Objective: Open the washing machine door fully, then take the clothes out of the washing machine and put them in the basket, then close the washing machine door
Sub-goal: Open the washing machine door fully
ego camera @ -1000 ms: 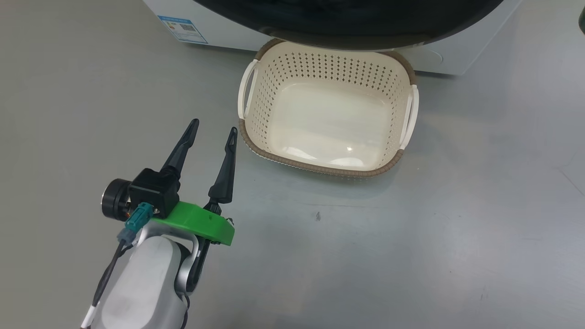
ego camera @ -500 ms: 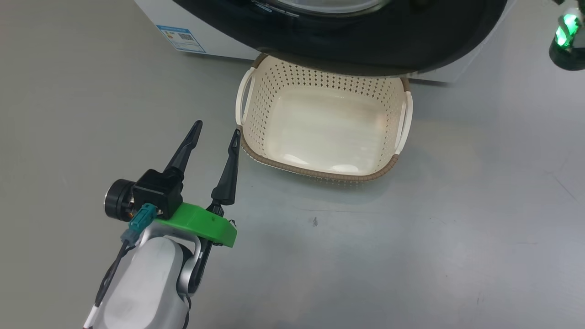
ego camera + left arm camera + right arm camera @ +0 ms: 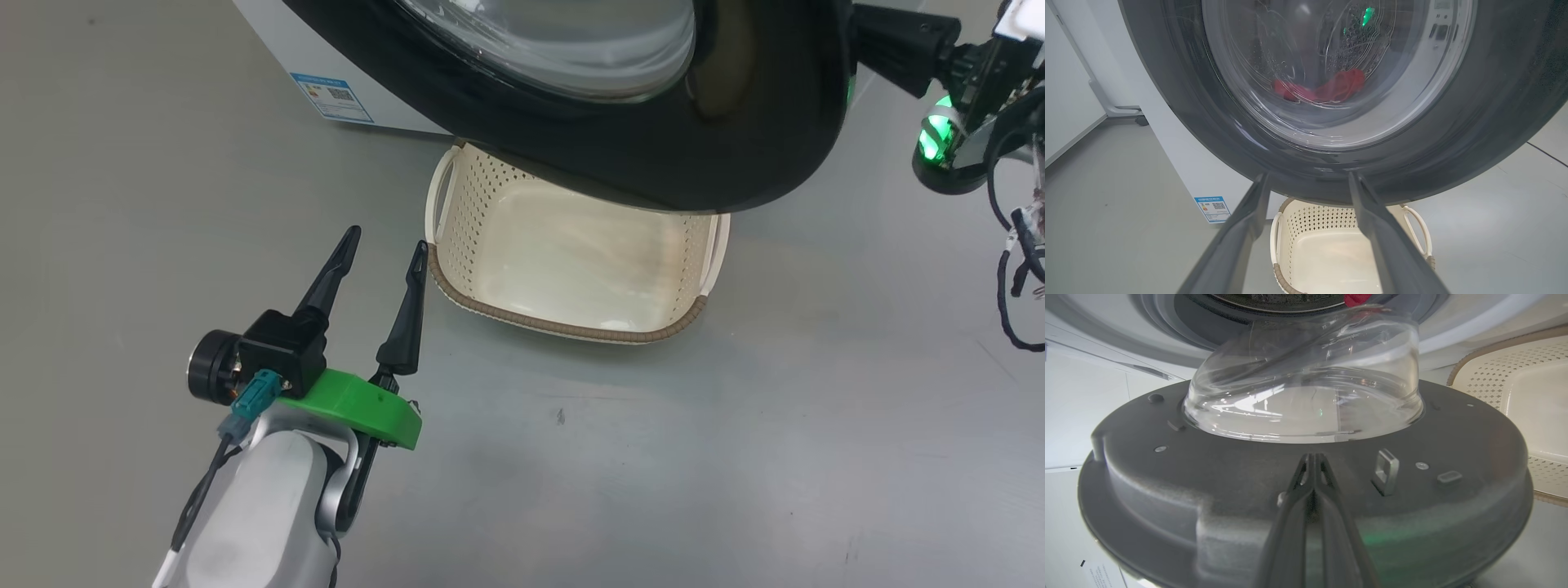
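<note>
The washing machine door (image 3: pixel 735 139), a glossy black ring around a clear glass bowl (image 3: pixel 1306 388), stands swung out from the white washing machine (image 3: pixel 277 49) and overhangs the cream basket (image 3: pixel 571 322) on the floor. My right gripper (image 3: pixel 1312 457) is shut, its tips against the door's grey inner face beside the metal latch hook (image 3: pixel 1386 471). My left gripper (image 3: pixel 384 237) hangs open and holds nothing, just left of the basket. Red clothes (image 3: pixel 1331 87) lie in the drum, seen through the glass. The basket (image 3: pixel 1331 245) has nothing in it.
A blue label sticker (image 3: pixel 331 86) marks the machine's lower left corner. My right wrist (image 3: pixel 947 57) with a green light and loose black cables (image 3: pixel 1016 269) hangs at the upper right. Grey floor spreads in front. A wheeled stand foot (image 3: pixel 1126 112) sits by the left wall.
The door has swung further out and now covers the basket's far half. My right wrist has come into view at the upper right. The left gripper has stayed put.
</note>
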